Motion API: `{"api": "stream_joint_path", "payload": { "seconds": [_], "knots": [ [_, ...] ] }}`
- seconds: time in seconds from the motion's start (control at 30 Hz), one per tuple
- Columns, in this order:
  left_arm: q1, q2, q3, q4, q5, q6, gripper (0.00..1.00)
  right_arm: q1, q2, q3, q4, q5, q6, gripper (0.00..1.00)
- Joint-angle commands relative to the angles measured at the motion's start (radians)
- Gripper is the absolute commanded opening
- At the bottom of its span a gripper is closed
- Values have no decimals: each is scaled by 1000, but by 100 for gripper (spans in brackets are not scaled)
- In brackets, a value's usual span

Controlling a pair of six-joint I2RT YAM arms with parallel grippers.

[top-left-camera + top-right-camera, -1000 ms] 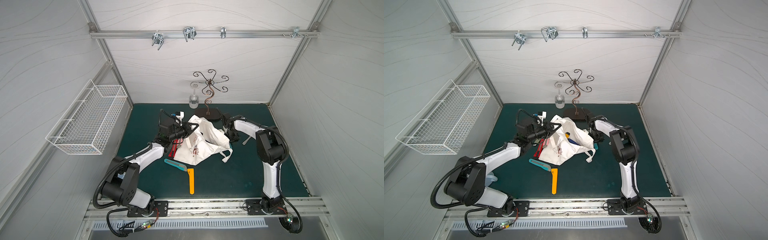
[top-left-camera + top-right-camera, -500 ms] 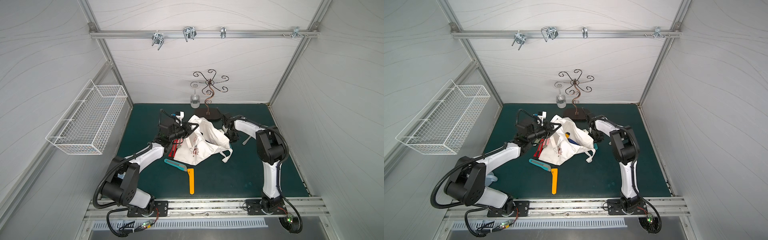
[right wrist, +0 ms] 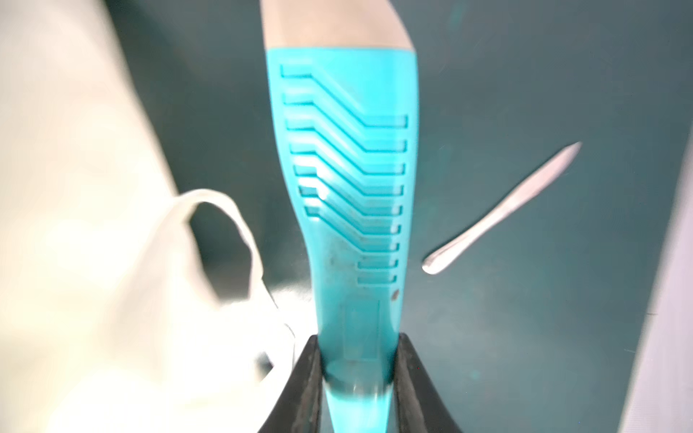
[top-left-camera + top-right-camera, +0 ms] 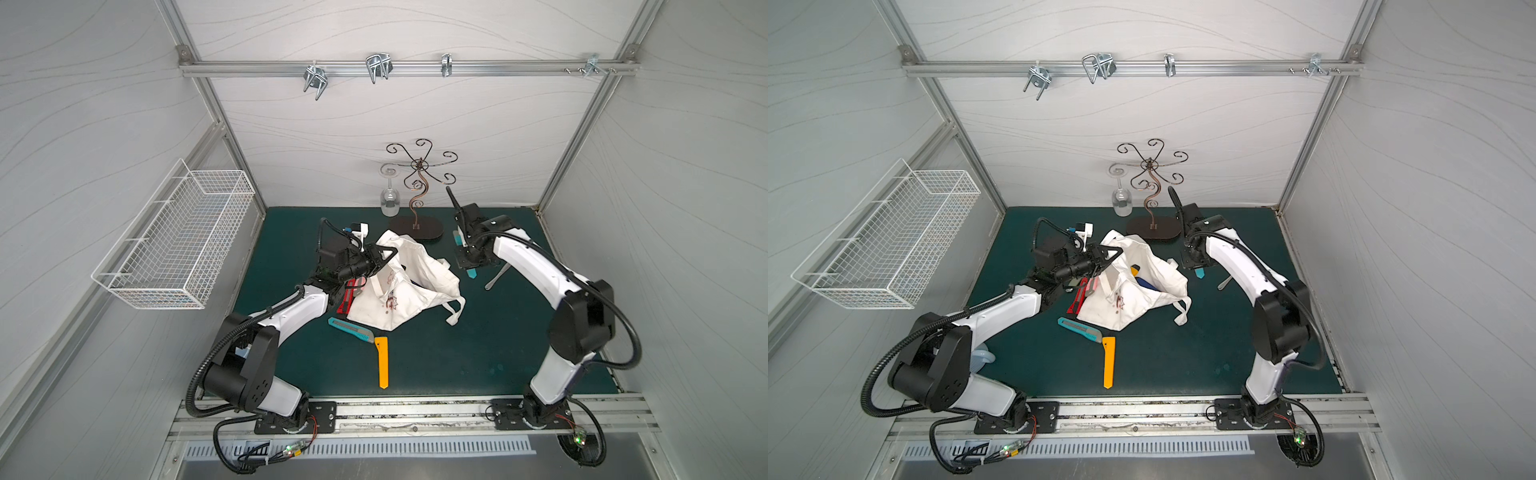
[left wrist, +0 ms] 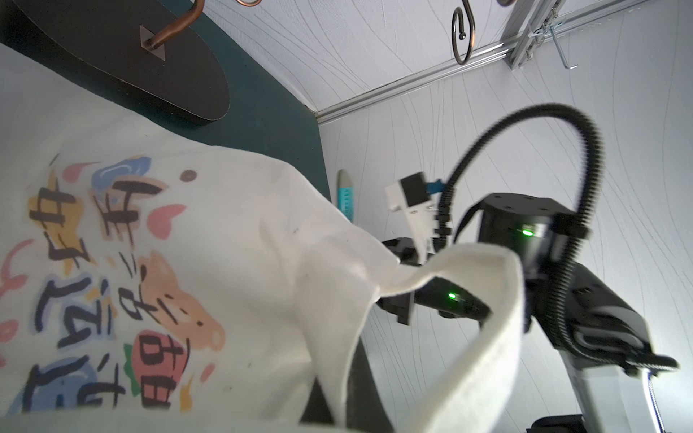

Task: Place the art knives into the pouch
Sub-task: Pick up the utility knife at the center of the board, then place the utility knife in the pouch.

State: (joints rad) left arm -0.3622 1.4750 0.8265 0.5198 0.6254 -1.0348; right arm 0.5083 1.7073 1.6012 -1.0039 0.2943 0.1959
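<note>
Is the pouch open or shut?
Open: the left tool holds the pouch rim up; in a top view things show inside.

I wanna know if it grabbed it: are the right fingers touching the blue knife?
Touching. The right wrist view shows both black fingers pressed against the blue knife's sides, no gap.

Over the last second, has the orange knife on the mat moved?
No. The orange knife keeps its place: tip toward the front rail, other end beside the teal cutter.
</note>
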Motion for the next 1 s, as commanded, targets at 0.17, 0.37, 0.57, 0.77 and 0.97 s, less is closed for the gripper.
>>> {"api": "stream_joint_path", "payload": {
  "seconds": [0.17,0.37,0.57,0.77,0.97],
  "knots": [
    [-2,16,67,49,7,11,0,186,-168,-38,-155,57,47,18],
    [-1,13,63,42,8,19,0,284,-279,-88,-176,-32,67,19],
    [-1,21,62,56,7,9,0,338,-300,-85,-173,-108,71,20],
    [-3,14,56,61,8,5,0,341,-229,-57,-124,-149,37,21],
    [-3,1,50,58,11,7,0,324,-90,41,-110,-181,-17,22]
  ]
}}
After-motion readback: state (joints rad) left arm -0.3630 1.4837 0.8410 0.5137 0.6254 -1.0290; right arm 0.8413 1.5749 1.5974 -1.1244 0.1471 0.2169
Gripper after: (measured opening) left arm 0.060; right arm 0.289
